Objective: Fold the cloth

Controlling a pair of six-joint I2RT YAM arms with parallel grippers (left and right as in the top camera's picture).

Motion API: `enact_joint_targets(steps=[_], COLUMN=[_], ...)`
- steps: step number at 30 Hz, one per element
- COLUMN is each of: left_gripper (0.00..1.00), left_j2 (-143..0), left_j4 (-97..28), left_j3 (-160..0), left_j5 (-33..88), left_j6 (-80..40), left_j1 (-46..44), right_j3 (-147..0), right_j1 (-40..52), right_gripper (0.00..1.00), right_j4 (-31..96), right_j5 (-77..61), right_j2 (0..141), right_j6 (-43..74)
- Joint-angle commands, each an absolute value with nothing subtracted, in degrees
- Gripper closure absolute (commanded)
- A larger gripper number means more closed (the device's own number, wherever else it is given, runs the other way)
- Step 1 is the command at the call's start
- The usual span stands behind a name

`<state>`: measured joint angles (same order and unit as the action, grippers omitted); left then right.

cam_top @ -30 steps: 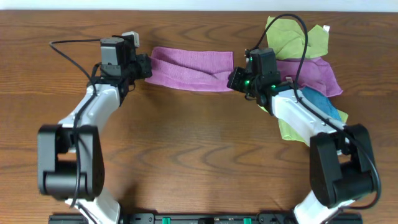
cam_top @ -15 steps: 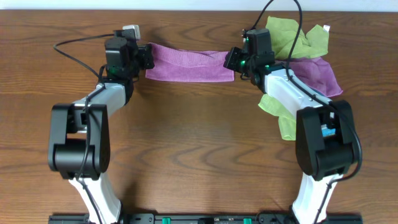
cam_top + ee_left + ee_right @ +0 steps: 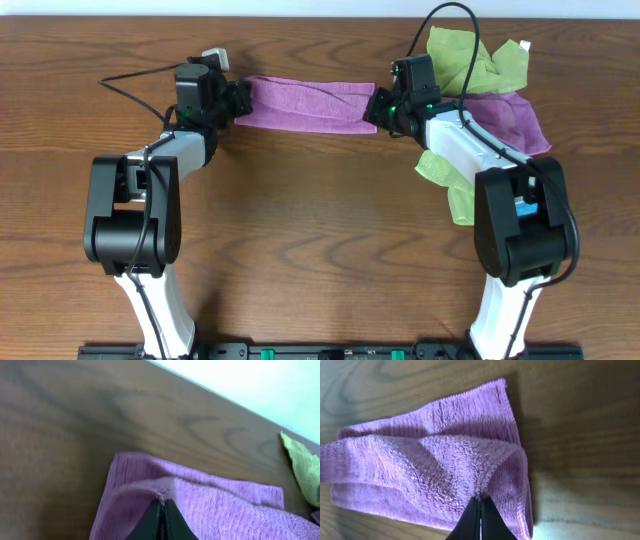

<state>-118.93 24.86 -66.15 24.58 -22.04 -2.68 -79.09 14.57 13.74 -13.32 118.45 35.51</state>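
The cloth (image 3: 305, 105), a mauve fuzzy towel, stretches as a narrow folded band across the far part of the table between both arms. My left gripper (image 3: 238, 101) is shut on its left end; in the left wrist view the closed black fingertips (image 3: 161, 510) pinch a ridge of the cloth (image 3: 210, 505). At the cloth's right end my right gripper (image 3: 374, 106) is shut too. The right wrist view shows its closed tips (image 3: 480, 505) biting the edge of the doubled cloth (image 3: 420, 465), which lies on the wood.
A pile of other cloths lies at the far right: green ones (image 3: 470, 55), a purple one (image 3: 515, 120), and a green flap (image 3: 450, 180) under the right arm. A green corner (image 3: 305, 467) shows in the left wrist view. The table's far edge is close behind.
Both grippers have carried the cloth's ends away from me toward the far edge, and the band now lies straighter and flatter. The blue cloth beside the right arm is now mostly hidden.
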Motion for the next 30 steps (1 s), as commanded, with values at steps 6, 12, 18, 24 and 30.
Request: enact_joint_targets(steps=[6, 12, 18, 24, 30], left_gripper=[0.94, 0.94, 0.61, 0.61, 0.72], left_j2=[-118.0, -117.1, -117.1, -114.5, -106.3], left_j4=[20.7, 20.7, 21.2, 26.7, 27.2], left_j3=[-67.2, -67.2, -67.2, -67.4, -67.4], left_j5=[25.5, 25.3, 27.5, 36.2, 37.5], left_j6=[-24.0, -24.0, -24.0, -24.7, -20.0], left_j1=[-2.2, -1.0, -1.0, 2.0, 3.2], right_j3=[-79.9, -79.9, -79.9, -81.4, -89.4], right_j1=[14.2, 14.2, 13.9, 11.7, 11.2], right_gripper=[0.99, 0.98, 0.16, 0.08, 0.62], right_j4=[13.7, 11.9, 10.8, 11.0, 16.2], right_j5=[-13.5, -12.8, -12.0, -17.3, -23.6], right_j2=[118.5, 118.6, 118.7, 118.5, 117.5], right_j6=[35.7, 35.7, 35.7, 35.6, 32.2])
